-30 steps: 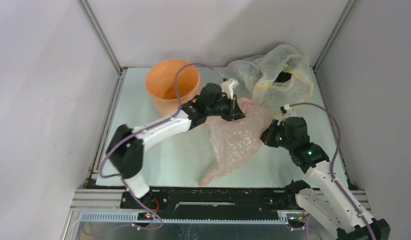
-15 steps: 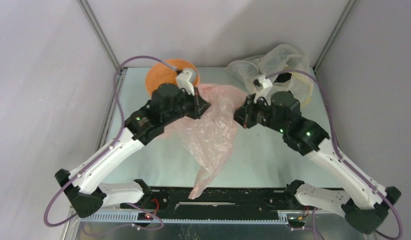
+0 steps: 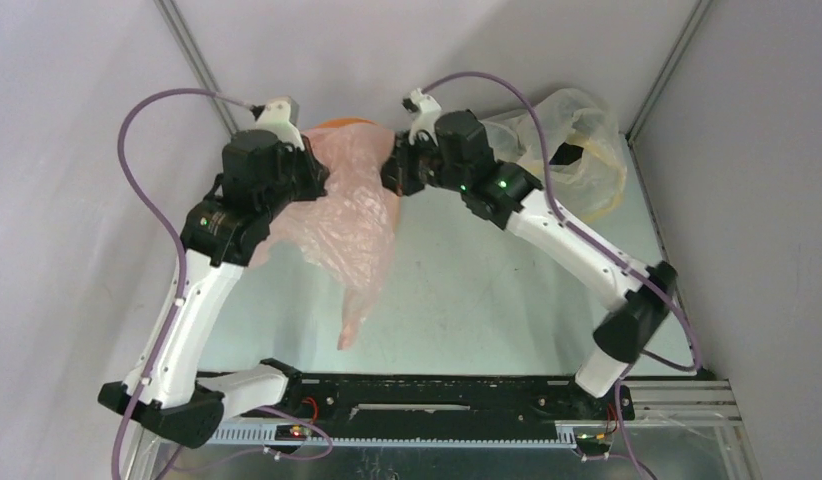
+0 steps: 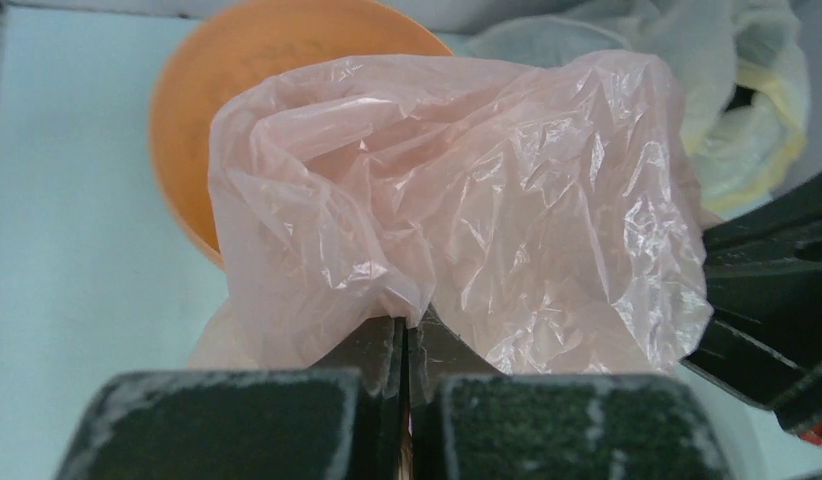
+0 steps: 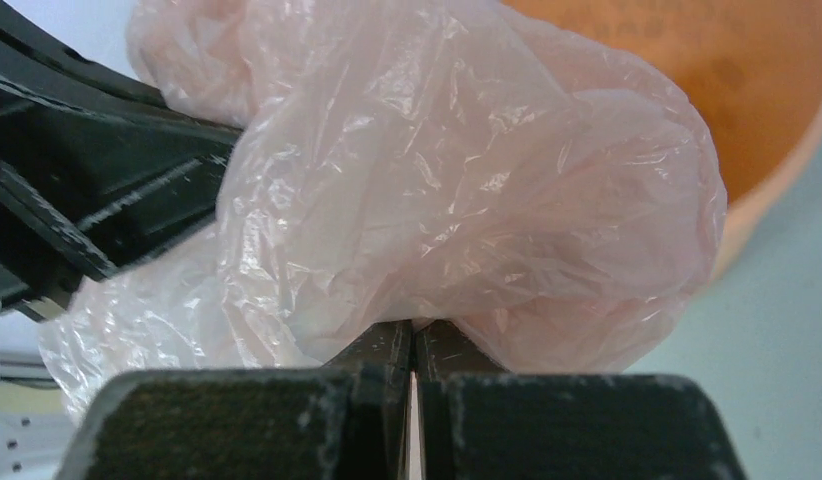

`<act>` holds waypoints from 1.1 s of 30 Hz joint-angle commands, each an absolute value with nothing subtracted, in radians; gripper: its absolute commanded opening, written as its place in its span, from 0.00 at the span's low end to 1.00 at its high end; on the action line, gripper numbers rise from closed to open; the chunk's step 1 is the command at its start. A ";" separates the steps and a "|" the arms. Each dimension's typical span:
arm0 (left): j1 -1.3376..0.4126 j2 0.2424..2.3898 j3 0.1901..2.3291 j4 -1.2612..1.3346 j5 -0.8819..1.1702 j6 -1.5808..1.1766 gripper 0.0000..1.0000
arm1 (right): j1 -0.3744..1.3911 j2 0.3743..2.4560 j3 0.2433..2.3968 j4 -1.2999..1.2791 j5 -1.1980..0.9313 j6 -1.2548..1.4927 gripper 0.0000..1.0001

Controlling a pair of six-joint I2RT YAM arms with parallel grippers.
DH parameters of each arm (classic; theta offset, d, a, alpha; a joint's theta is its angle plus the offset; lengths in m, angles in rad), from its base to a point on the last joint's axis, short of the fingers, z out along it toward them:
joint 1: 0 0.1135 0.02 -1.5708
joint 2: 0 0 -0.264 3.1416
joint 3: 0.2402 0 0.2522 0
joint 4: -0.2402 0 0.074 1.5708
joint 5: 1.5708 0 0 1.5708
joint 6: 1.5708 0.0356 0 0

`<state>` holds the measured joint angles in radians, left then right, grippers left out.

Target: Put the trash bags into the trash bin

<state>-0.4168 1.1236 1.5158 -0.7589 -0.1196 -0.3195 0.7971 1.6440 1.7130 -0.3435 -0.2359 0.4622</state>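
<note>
Top external view: pink trash bag [image 3: 352,215] held up between both grippers, over the trash bin [image 4: 187,90]

Both arms reach toward the far left corner of the table [image 3: 467,290], with the thin pink film slung between them. The left gripper [image 4: 405,345] has its fingers pressed together, a fold of the crinkled plastic pinched in the narrow seam between them. The right gripper [image 5: 415,345] does the same from the opposite side, its jaws clamped tight on another fold.

From above, the bunched upper part of the bag hangs over the orange bin and covers most of its mouth, so only a sliver of the rim shows at the back. A long tail of the bag trails down on the near side, outside the bin, and tapers to a point over the table.

Both wrist views show the bin's open mouth just beyond and beneath the bag. I can't tell whether the plastic touches the rim.

In the far right corner, behind the right arm, lies a larger clear yellowish bag [image 3: 577,130] with something dark inside, apart from both grippers.
</note>
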 commanded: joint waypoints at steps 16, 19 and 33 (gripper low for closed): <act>-0.256 1.666 2.009 -1.003 -0.061 -0.217 0.00 | 0.759 2.201 2.360 -0.533 -0.175 0.471 0.03; -0.248 1.773 2.115 -1.060 -0.072 -0.202 0.00 | 0.754 2.234 2.393 -0.568 -0.158 0.461 0.08; -0.239 2.042 2.262 -1.157 -0.023 -0.155 0.00 | 0.755 2.083 2.397 -0.705 -0.021 0.335 0.45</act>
<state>-0.2481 2.0190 2.2143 -1.1297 -0.0586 -0.1822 0.7532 2.2150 2.3608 -0.6758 -0.0769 0.3920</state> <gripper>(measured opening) 0.005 0.423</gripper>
